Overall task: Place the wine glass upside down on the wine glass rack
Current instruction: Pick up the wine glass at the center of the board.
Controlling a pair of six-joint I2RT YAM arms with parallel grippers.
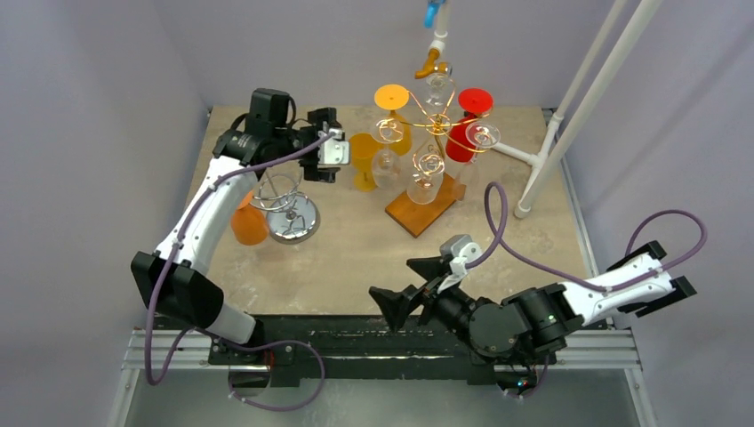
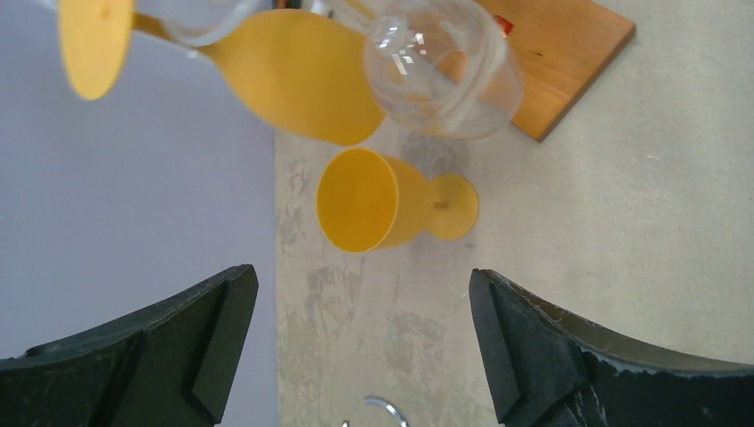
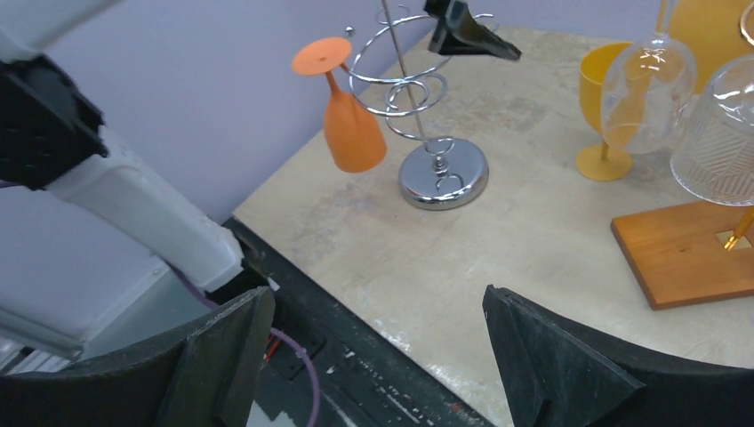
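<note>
The bench (image 1: 356,258) carries most of its load toward the far edge. At the middle of that edge a gold-wire rack (image 1: 414,213) is set on a wooden base. From its loops a red glass (image 1: 461,140), a hung yellow glass (image 1: 397,133) and clear glasses (image 1: 425,187) are suspended bowl-down. Near the left edge a chrome rack (image 1: 293,221) is placed. One orange glass (image 1: 249,224) is hung upside down on it, and other loops are seen free.

Between the two racks, toward the far edge, a yellow wine glass (image 2: 369,200) is stood upright on its foot on the bench, touched by nothing. It is judged to be the glass meant by the task, so the work is taken to be at its very start. The glass is not yet gripped, turned over or hung. Which rack is intended cannot be told, though room is offered by the chrome one.

The left hand (image 2: 360,283) is poised just beside this glass, on its left-edge side and raised off the bench, with fingers spread wide and nothing between them. The right hand (image 3: 373,307) is seen high at the near edge, likewise spread and empty, well apart from every glass.
</note>
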